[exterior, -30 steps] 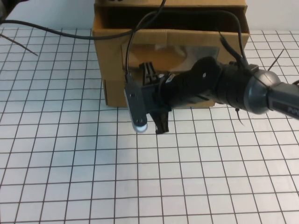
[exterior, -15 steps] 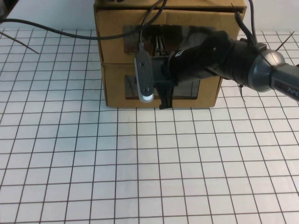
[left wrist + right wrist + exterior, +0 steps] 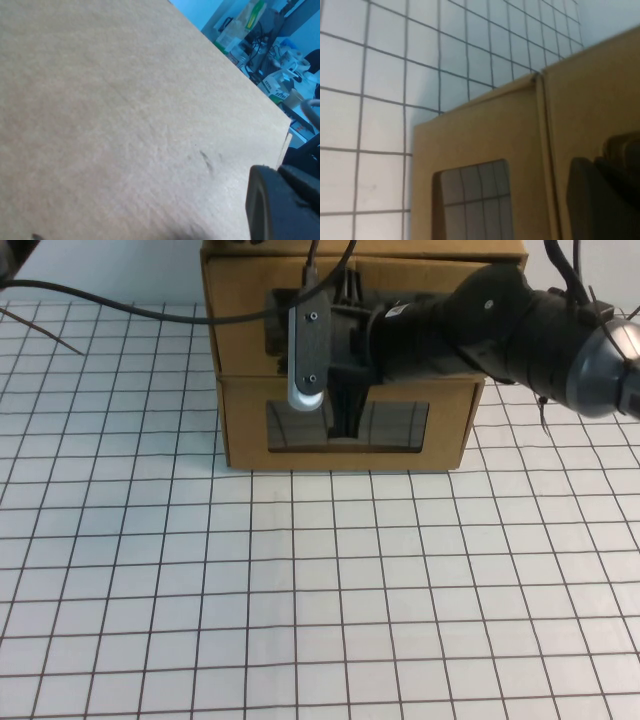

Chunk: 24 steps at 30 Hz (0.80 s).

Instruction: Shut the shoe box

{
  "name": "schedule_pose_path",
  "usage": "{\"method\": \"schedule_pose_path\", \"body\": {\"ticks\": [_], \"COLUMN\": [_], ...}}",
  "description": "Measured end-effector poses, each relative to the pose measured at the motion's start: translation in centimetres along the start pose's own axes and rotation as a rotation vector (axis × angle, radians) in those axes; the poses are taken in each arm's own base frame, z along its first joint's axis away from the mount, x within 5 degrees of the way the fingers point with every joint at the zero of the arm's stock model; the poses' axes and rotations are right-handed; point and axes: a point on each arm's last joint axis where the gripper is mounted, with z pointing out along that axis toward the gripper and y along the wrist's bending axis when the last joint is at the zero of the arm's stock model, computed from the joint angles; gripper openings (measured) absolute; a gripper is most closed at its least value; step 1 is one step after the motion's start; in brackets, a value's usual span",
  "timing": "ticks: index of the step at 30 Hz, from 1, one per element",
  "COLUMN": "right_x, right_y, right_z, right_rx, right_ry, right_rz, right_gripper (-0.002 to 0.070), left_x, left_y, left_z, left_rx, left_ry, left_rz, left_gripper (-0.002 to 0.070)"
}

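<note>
Two brown cardboard boxes are stacked at the table's far edge. The upper one is the shoe box (image 3: pixel 240 330); its windowed front sits flush with the box below, and its pull tab is hidden behind the arm. My right gripper (image 3: pixel 345 405) is up against the stack's front, across the seam between the two boxes. The right wrist view shows a windowed cardboard front (image 3: pixel 470 150) right beside that gripper (image 3: pixel 605 200). My left gripper (image 3: pixel 280 205) lies against plain cardboard (image 3: pixel 110 110); it is out of sight in the high view.
The lower cardboard box (image 3: pixel 445 430) has its own clear window (image 3: pixel 395 425). A black cable (image 3: pixel 100 300) runs over the gridded white table (image 3: pixel 320 590) from the far left and up across the stack's front. The right arm (image 3: pixel 520 325) spans the stack's right half.
The upper box's front stood pulled out toward me a second ago; it has slid back in flush. My right gripper moved away from me and upward along with it.
</note>
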Motion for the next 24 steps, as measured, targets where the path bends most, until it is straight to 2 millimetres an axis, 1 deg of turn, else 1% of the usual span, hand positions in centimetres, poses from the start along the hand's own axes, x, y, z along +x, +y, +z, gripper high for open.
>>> {"method": "schedule_pose_path", "body": {"ticks": [6, 8, 11, 15, 18, 20, 21, 24], "right_x": [0.6, 0.4, -0.3, -2.1, -3.3, -4.2, -4.9, -6.5], "right_y": [-0.2, -0.1, -0.2, -0.1, -0.2, -0.6, -0.9, -1.8], "right_z": [-0.5, -0.8, -2.4, -5.6, -8.1, -9.9, -11.2, -14.7], "right_rx": [-0.019, -0.042, -0.101, -0.221, -0.267, -0.265, -0.248, -0.178], "right_ry": [0.002, -0.009, -0.036, -0.069, -0.068, -0.064, -0.066, -0.059], "right_rz": [0.049, 0.049, 0.035, 0.034, 0.072, 0.102, 0.126, 0.254], "right_gripper": [-0.0014, -0.0014, -0.0014, -0.0014, -0.0014, -0.0014, -0.0014, -0.0014], "left_x": [0.0, 0.0, -0.1, -0.5, -1.4, -2.2, -2.7, -3.5], "left_y": [0.1, 0.2, 0.0, -0.9, -2.5, -4.3, -5.4, -8.6], "left_z": [-0.1, -0.2, -0.6, -2.0, -3.8, -5.7, -6.8, -10.0], "left_rx": [-0.002, 0.000, 0.003, -0.014, -0.031, -0.050, -0.066, -0.141], "left_ry": [-0.001, 0.003, 0.012, 0.032, 0.015, -0.003, -0.012, -0.024], "left_rz": [-0.001, -0.002, 0.005, 0.053, 0.097, 0.148, 0.180, 0.289], "left_gripper": [-0.0005, -0.0005, -0.0005, -0.0005, -0.0005, -0.0005, -0.0005, -0.0005]}}
